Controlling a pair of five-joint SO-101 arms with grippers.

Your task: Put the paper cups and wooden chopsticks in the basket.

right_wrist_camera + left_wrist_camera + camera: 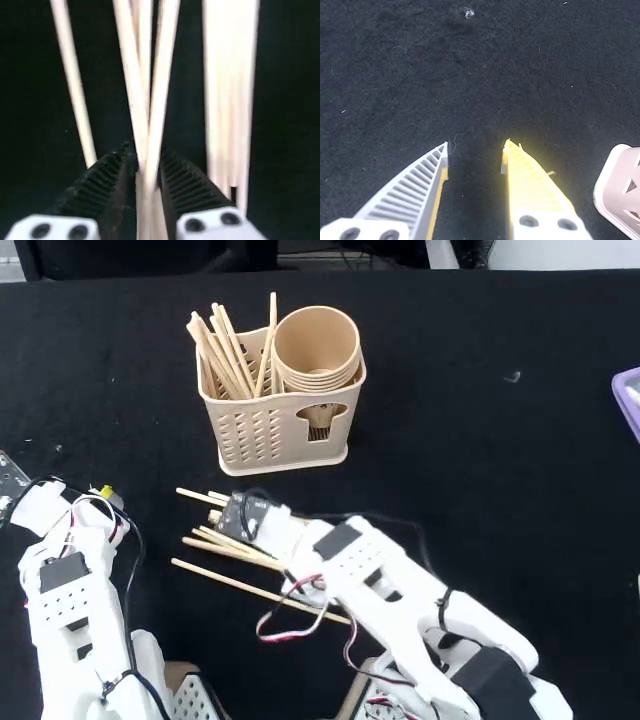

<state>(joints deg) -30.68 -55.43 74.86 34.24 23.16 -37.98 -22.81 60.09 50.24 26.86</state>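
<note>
Chopsticks (pixel 228 546) clutter the table (pixel 480 470) before the basket (pixel 280 430); the stretch to its right lies open.

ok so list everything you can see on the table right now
beige slotted plastic basket: one, beige, far middle of the table
tan paper cups: one nested stack, number unclear, tan, in the basket's compartment on the right of the high view
bundled wooden chopsticks: a bundle, pale wood, leaning upright in the basket's other compartment
loose wooden chopsticks: several, pale wood, lying on the cloth in front of the basket
purple object: one, purple, cut off at the right edge of the high view
black table cloth: one, black, under everything
left gripper: one, grey and yellow fingers, open over bare cloth
right gripper: one, black fingers, shut on some of the loose wooden chopsticks
</note>
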